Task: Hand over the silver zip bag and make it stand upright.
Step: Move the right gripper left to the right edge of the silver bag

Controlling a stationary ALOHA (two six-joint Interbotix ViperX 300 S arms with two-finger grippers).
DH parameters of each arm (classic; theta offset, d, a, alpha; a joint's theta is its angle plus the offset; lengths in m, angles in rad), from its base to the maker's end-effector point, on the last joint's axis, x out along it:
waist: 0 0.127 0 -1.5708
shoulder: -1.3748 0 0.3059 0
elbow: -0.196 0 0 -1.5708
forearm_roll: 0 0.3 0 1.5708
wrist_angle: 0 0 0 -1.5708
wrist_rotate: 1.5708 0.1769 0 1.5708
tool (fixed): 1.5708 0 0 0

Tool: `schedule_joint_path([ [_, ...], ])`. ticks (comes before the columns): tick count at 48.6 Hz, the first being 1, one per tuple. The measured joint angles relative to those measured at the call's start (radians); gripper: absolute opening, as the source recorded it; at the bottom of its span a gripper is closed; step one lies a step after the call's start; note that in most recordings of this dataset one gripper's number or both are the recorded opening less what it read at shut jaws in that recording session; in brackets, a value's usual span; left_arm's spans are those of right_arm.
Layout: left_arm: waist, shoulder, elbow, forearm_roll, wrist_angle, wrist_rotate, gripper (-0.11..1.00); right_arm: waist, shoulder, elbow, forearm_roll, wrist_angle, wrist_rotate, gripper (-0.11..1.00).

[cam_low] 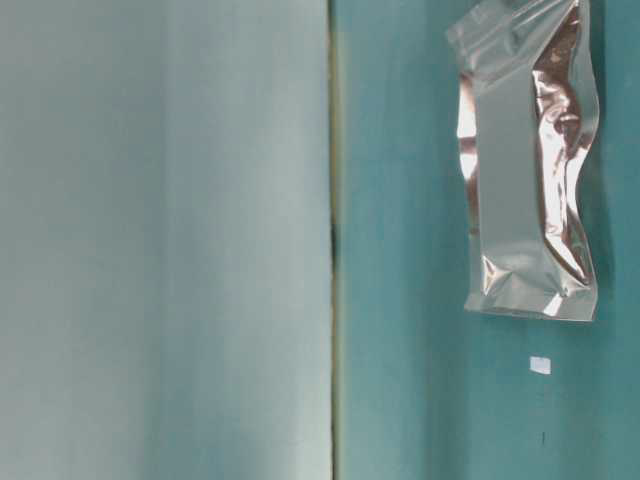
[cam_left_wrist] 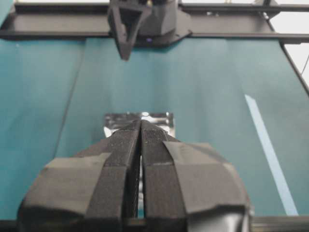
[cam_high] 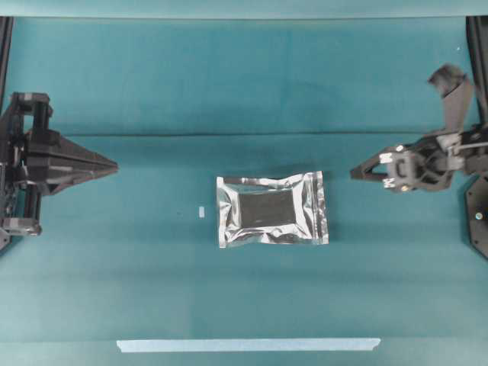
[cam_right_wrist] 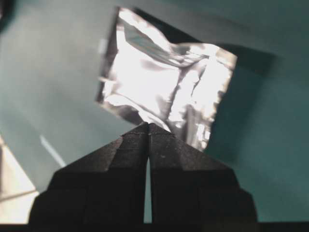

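Bag placement decides the coming move: the silver zip bag lies flat on the bench, a little right of the middle of the overhead frame, with its long axis running left to right across the picture. One short edge, with what looks like the seal strip along it, faces the right side of the frame; the other short edge faces left. A dark panel shows in the middle of the foil.

From the right claw the bag lies to the left and slightly lower in the overhead frame, near but not touching. That claw is clenched, its tips together and holding nothing. In the right wrist view the closed tips point straight at the near edge of the crinkled foil, which fills the upper middle of that picture.

The left claw sits at the left edge of the overhead frame, well apart from the bag. It too is clenched and empty, aimed rightward along the bag's long axis. In the left wrist view only a strip of the bag shows beyond the closed tips.

By this layout the right arm is clearly the nearer one, so the first pickup most likely falls to it. It would need to release its tips before closing on the right-hand short edge.
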Motion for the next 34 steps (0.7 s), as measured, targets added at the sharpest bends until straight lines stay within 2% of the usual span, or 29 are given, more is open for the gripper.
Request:
schedule_joint_path([
  [5,0.000,0.000,0.000,0.002,0.014,-0.003,-0.01,0.037,0.031,0.020,0.006,-0.052,0.051,0.17],
  [16,0.000,0.000,0.000,0.000,0.038,-0.003,-0.01,0.104,0.100,0.043,0.012,-0.143,0.074,0.82],
  [19,0.000,0.002,0.000,0.002,0.041,-0.003,-0.01,0.107,0.121,0.043,0.014,-0.153,0.075,0.91],
  [27,0.000,0.003,0.000,0.002,0.041,-0.003,-0.01,0.109,0.187,0.043,0.025,-0.229,0.078,0.92],
  [34,0.000,0.003,0.000,0.002,0.048,-0.006,-0.01,0.130,0.272,0.041,0.061,-0.318,0.080,0.92],
])
